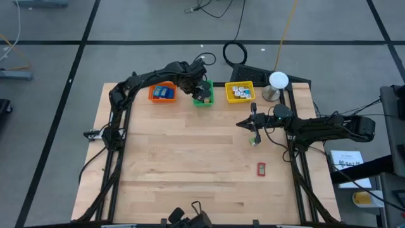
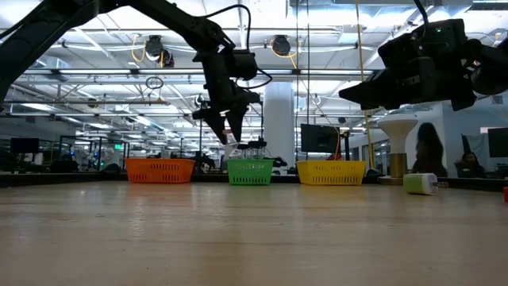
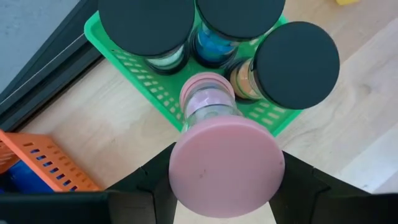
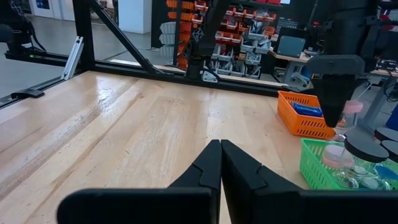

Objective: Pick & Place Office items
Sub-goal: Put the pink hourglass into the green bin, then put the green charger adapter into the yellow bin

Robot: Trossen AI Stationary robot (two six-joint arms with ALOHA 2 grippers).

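The wooden table (image 1: 190, 158) fills the middle of the high view, and along its upper edge three bins are lined up: an orange bin (image 1: 162, 92) at the left, a green bin (image 1: 203, 96) in the centre and a yellow bin (image 1: 240, 92) to the right, with a white-domed stand (image 1: 277, 85) just beyond the yellow one. The left gripper (image 3: 214, 186) is held directly above the green bin, and between its fingers a clear jar with a pink lid (image 3: 225, 163) is pinched, the jar hanging lid-up over the near corner of the bin. Three black-lidded jars (image 3: 297, 65) already stand inside the green bin, filling most of it, so only the near corner looks free. The step in hand is judged to be the lowering of the pink-lidded jar into that remaining space; it would be done best by a straight, slow descent with the jar kept upright and kept clear of the neighbouring black lids and of the bin's rim, the fingers being parted only once the base is seated on the bin floor. The right gripper (image 4: 220, 163) waits to the right of centre in the high view, its fingers pressed together on nothing. Two smaller items are left on the open table: a green-and-white piece (image 1: 255, 140) just below the right gripper in the high view, and a red piece (image 1: 261, 168) lower still.
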